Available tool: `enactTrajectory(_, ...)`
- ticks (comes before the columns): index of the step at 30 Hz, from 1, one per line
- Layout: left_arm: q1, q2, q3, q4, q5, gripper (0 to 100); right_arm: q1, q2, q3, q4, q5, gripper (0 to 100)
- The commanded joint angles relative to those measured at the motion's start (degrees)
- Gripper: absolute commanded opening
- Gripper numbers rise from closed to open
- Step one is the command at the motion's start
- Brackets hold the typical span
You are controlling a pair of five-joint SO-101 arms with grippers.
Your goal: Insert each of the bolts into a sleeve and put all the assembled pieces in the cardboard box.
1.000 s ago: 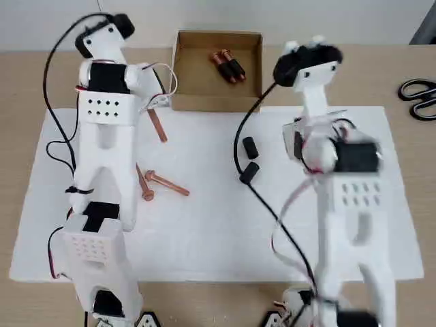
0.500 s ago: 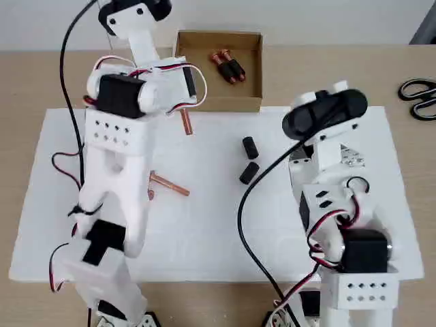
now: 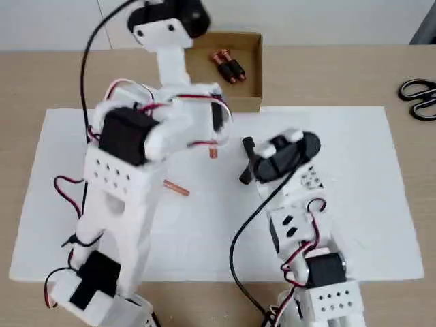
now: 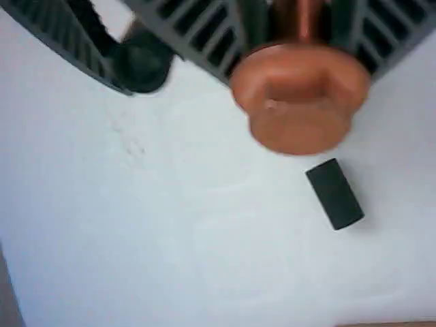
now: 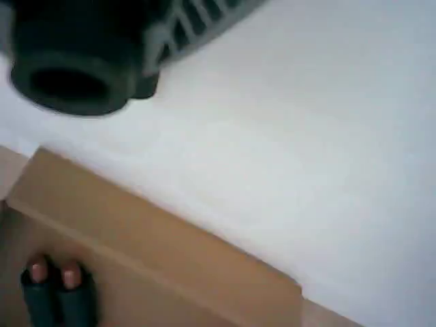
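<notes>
Two finished pieces (image 3: 228,65) lie side by side in the cardboard box (image 3: 259,65) at the far side of the tabletop (image 3: 340,75). Each one is a bolt pushed into a black sleeve. So I think about half of the job is done.

Three bolts and three sleeves are left. The left gripper (image 3: 215,135) holds one bolt (image 4: 296,99) up over the white sheet (image 3: 354,204). Its fingers pinch the thin part of the bolt, and the wide round head points down. The other two bolts lie loose on the sheet, close to the left arm.

The right gripper (image 3: 255,151) is right at one sleeve (image 5: 68,78), with the open end of the sleeve facing its camera. I cannot tell whether it has hold of that sleeve or is just beside it. The other two sleeves lie on the sheet close by.

The held bolt is near the sleeves but not inside one yet. All three pairs need to be pushed together and then put in the box.
</notes>
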Motion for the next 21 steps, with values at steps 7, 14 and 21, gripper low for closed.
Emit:
enactTrajectory(7,8.9,-10.4,0.3,1.0,-1.1,0,-0.5,-3.7,5.4,1.1,-8.1,0.9)
enactTrajectory(14,6.7,-23.9,13.1,-0.5,-1.5,0,-0.6,-3.8,6.2,1.1,-9.3,0.9)
enactTrajectory(21,-8.0,-36.2,40.6,-18.6,-5.5,0,-0.7,-3.9,6.4,1.0,-9.7,0.9)
